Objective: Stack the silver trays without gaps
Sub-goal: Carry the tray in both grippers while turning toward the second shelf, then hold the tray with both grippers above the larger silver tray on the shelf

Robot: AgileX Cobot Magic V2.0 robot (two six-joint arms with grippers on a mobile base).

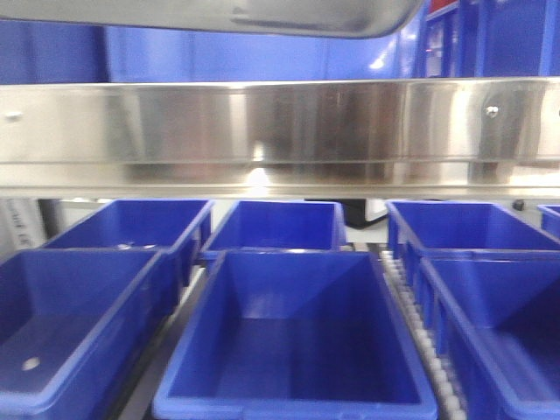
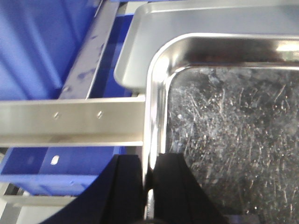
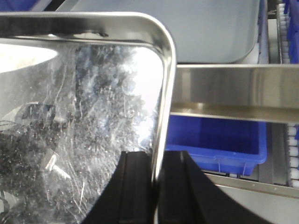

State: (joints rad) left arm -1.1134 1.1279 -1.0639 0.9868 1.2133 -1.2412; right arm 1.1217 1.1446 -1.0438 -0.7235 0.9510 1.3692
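Silver tray [image 2: 233,140], shiny and heavily scratched across its floor, hangs between both claws, each one pinching a short side of its rolled rim. In the left wrist view the left claw [image 2: 148,186] is pressed together on the tray's left rim, with one black finger [image 2: 128,191] outside the wall and the other inside, over the floor. In the right wrist view the right claw [image 3: 157,186] clamps the right rim the same way, one finger on each side of the edge, near a rounded corner.

The tray sits above a long steel rail [image 1: 280,122] — the rail passes beneath its rim in both wrist views. From the front camera only part of the tray shows, at the very top, higher than the rail.

A second tray [image 2: 135,56] lies farther away, its near part covered by the held one — whether the two touch cannot be told. Below the rail stand blue bins [image 1: 289,350] in rows, and a strip of white rollers [image 3: 292,140] runs along the right side.
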